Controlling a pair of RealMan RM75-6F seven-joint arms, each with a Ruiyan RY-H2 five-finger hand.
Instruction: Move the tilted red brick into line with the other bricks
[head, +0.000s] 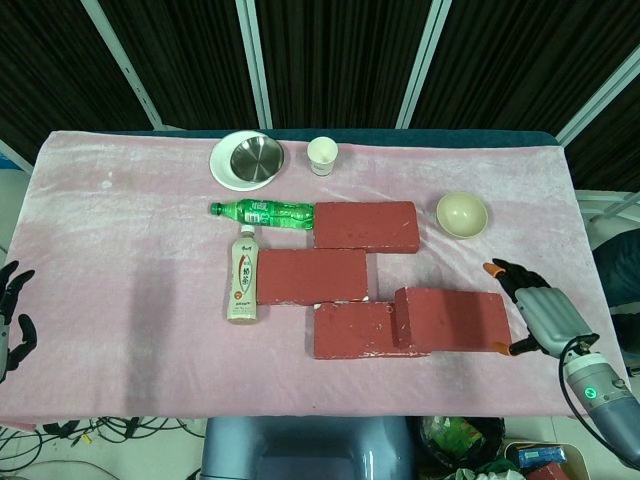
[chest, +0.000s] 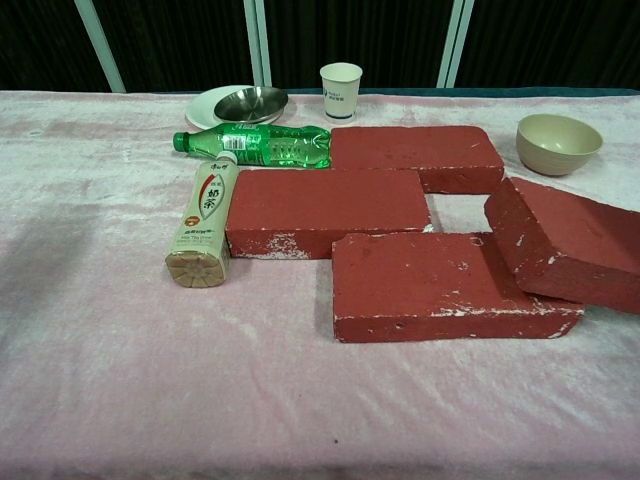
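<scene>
The tilted red brick (head: 452, 317) (chest: 568, 240) leans with its left end propped on the right part of the front brick (head: 355, 330) (chest: 430, 285). Two more red bricks, the middle one (head: 311, 275) (chest: 325, 208) and the far one (head: 366, 225) (chest: 420, 155), lie flat in a stepped row behind. My right hand (head: 540, 318) hovers just right of the tilted brick, fingers spread, holding nothing; the chest view does not show it. My left hand (head: 12, 315) stays at the table's left edge, fingers apart and empty.
A green bottle (head: 265, 212) and a beige drink bottle (head: 243, 287) lie left of the bricks. A plate with a steel bowl (head: 247, 160) and a paper cup (head: 322, 155) stand at the back. A cream bowl (head: 461, 214) sits right of the far brick.
</scene>
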